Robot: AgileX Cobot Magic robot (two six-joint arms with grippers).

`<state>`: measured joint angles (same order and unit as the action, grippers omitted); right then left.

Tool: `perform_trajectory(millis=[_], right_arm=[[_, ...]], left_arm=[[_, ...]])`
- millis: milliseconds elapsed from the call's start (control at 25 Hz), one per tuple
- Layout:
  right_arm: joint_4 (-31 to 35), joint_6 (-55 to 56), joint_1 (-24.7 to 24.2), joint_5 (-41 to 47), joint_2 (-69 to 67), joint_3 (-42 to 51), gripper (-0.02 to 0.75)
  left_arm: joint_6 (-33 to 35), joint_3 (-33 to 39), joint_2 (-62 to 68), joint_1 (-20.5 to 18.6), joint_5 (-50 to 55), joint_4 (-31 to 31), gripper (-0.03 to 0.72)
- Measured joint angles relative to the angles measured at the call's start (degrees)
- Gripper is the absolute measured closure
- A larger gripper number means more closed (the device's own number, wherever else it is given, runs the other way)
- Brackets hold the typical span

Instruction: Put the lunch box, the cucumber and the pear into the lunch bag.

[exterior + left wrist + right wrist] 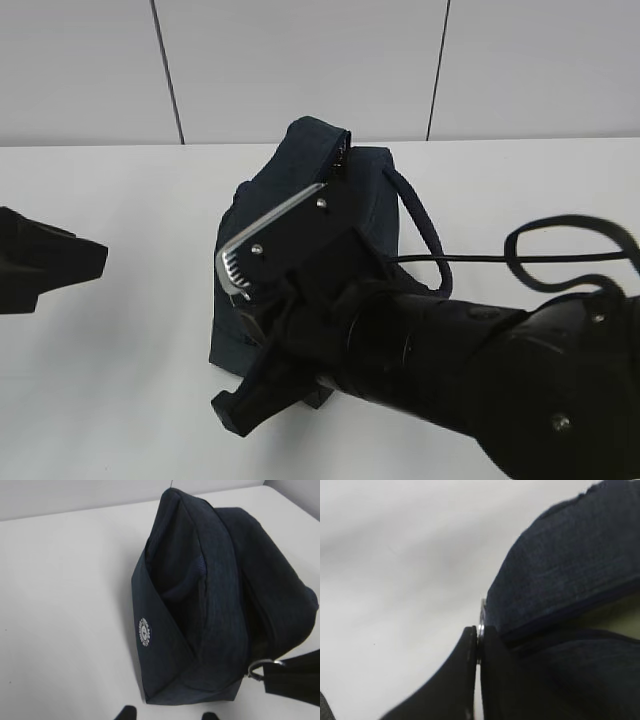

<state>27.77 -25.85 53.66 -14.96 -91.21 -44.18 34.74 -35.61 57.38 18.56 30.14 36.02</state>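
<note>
One lunch bag (300, 190) is in view, dark navy fabric, standing near the middle of the white bench (120, 380); one looped strap (425, 235) hangs off its right side, and the left wrist view shows one small round white badge (144, 633) on its side panel and one metal ring (257, 669) held in the right gripper's black fingertips. The lunch box, cucumber and pear cannot be seen in any view. Two arms are present. The right gripper (478, 652) has its fingers (455, 680) clenched on a thin metal ring pull (481, 622) at the edge of the bag's navy flap. In the exterior view this arm's bulky black body covers the bag's lower front. The left gripper (95, 258) hangs apart from the bag at the left edge; only two dark fingertips (125, 713) show, spread apart and grasping nothing. Behind the bench stands a pale panelled wall (300, 60) with dark seams.
</note>
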Motion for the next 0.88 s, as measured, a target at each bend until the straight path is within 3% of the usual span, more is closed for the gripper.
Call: perform_trajectory(millis=[160,360,640,880], right_arm=[[4.3,-5.5,0.0,2.5,0.1,-3.3,0.738],[14.1,-16.1,0.0,3.2,0.2,-6.6,0.738],[25.0,-28.5,0.0,3.3,2.7,-6.9,0.738],[27.3,-30.1,0.0,3.1,2.8,-6.9,0.738]], left_arm=[[3.6,0.0,2.0,0.0,0.8,-0.2,0.448],[14.6,0.0,5.1,0.0,0.9,5.9,0.449],[35.2,0.0,10.8,0.0,-0.6,19.0,0.449],[53.8,0.0,18.3,0.0,-0.3,32.0,0.450]])
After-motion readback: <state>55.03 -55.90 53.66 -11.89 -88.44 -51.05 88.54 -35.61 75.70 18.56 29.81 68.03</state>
